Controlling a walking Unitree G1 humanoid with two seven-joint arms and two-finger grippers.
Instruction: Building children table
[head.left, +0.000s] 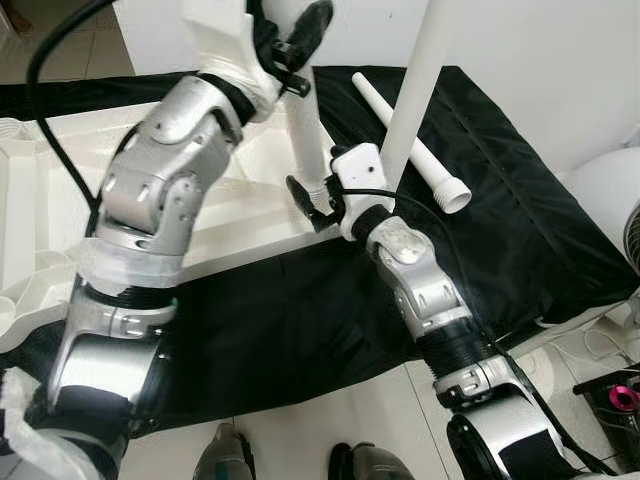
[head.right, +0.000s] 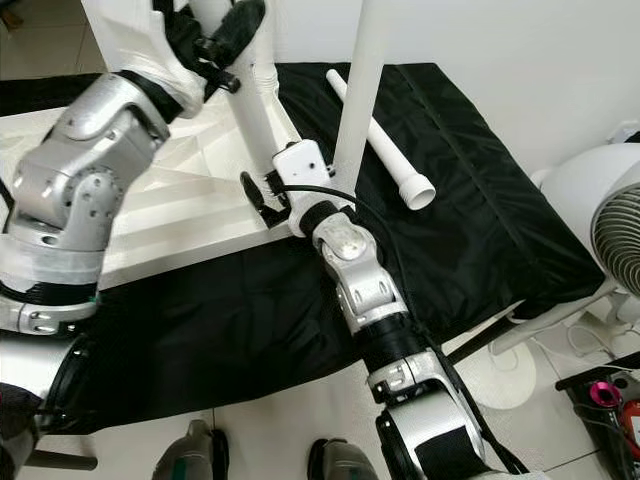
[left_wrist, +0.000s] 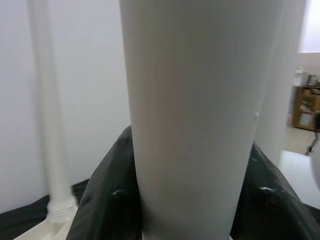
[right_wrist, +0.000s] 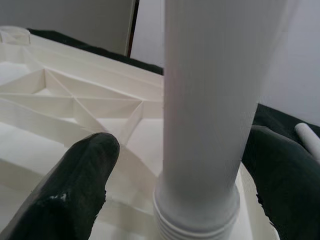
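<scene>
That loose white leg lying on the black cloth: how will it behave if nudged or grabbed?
The loose leg is a smooth round tube lying flat on the black cloth, so it will probably roll if pushed sideways. It looks rigid, hollow plastic, so likely light. Its glossy surface may slip in the fingers; the flared threaded end might curve its roll.

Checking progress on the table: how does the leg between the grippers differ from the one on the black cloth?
The held leg stands upright in the upturned tabletop; the loose leg lies flat on the black cloth. The left gripper and right gripper flank the held leg; the loose leg is untouched. Both are white tubes.
</scene>
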